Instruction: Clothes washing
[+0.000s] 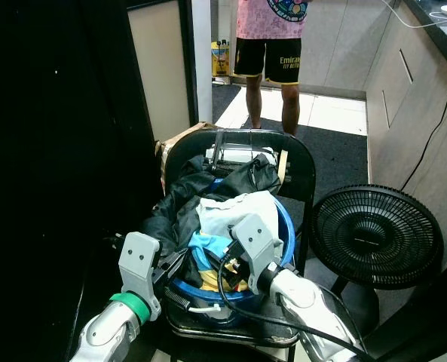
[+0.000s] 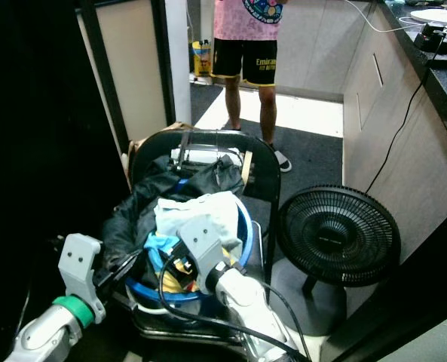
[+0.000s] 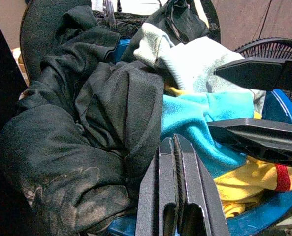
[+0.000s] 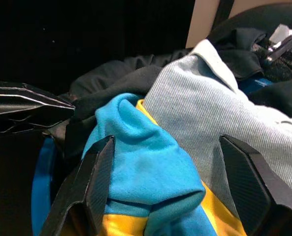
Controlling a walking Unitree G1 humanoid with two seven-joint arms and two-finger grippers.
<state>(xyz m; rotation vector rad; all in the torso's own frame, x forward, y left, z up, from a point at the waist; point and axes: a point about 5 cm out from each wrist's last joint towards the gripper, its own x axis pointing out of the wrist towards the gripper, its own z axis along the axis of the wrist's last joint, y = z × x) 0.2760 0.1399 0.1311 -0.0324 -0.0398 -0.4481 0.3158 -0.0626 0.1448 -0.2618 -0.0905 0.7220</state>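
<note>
The right gripper [image 4: 163, 184] hangs over the clothes heaped in a blue basin [image 1: 287, 226], its two fingers spread wide apart with a turquoise and yellow garment [image 4: 141, 162] between them, its folds just under the tips. Beyond that garment, toward the far finger, lies a pale blue shirt [image 4: 219, 118]. The left gripper [image 3: 175, 167] is at the near left edge of the pile, fingers pressed together with nothing between them, their tips against a dark garment [image 3: 86, 123] that spills over the rim on that side. The basin sits on a black chair [image 1: 302, 170]. To the right of the right arm stands a black fan [image 1: 374, 234], and beyond the chair a person [image 1: 272, 45] stands in a pink top and black shorts.
</note>
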